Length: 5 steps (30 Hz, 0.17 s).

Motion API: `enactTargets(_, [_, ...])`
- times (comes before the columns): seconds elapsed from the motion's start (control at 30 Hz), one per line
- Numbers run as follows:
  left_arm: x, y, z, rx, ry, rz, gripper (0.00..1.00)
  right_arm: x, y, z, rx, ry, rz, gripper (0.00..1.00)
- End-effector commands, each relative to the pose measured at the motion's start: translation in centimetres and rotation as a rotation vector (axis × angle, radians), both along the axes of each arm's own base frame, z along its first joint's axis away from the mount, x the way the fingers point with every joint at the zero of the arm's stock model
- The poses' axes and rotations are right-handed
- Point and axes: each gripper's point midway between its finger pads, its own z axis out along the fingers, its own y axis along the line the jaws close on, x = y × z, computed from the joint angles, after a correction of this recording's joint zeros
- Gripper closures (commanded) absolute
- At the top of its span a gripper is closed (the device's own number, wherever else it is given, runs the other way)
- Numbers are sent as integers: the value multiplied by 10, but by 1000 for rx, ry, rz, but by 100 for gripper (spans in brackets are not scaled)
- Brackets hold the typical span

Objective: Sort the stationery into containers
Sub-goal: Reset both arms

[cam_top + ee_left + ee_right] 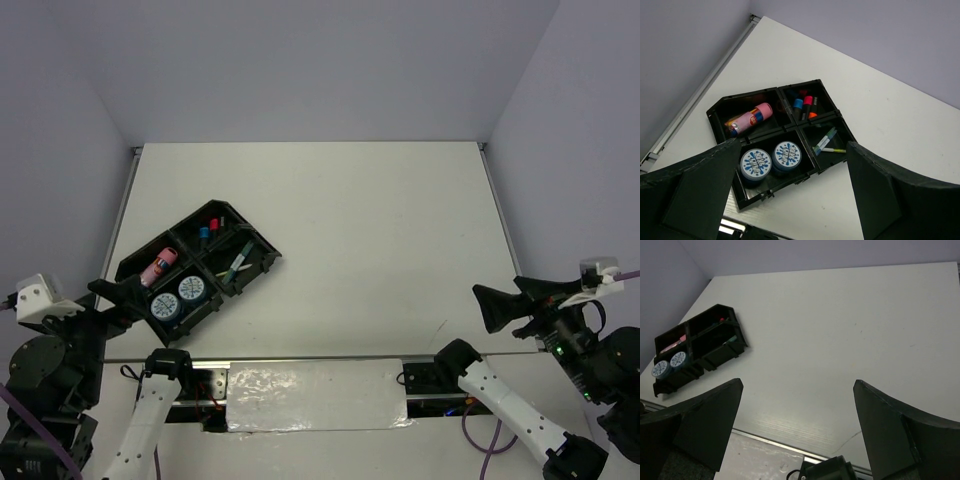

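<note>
Top external view: stationery looks sorted, arms idle.
At the left of the table (380,260) sits the organiser tray (268,256). The left gripper (118,293) near it and the right gripper (483,308) well apart gape wide and empty, likely because the tape rolls (192,291), tube (159,266), highlighters (208,230) and pens (240,262) each fill a compartment.

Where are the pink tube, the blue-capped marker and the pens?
pink tube (751,118), left wrist view, middle of its body.
blue-capped marker (798,104), left wrist view, on its blue cap.
pens (825,141), left wrist view, on the longer pen's shaft.
</note>
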Motion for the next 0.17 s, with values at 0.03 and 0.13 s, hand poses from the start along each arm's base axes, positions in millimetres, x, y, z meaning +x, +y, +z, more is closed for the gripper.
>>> enactTargets(0.03, [-2,6,6,15,-28,26,1,12,11,11,31,-22,12,0])
enactTargets(0.13, [-6,9,8,20,-37,42,1,17,15,10,18,-4,17,0])
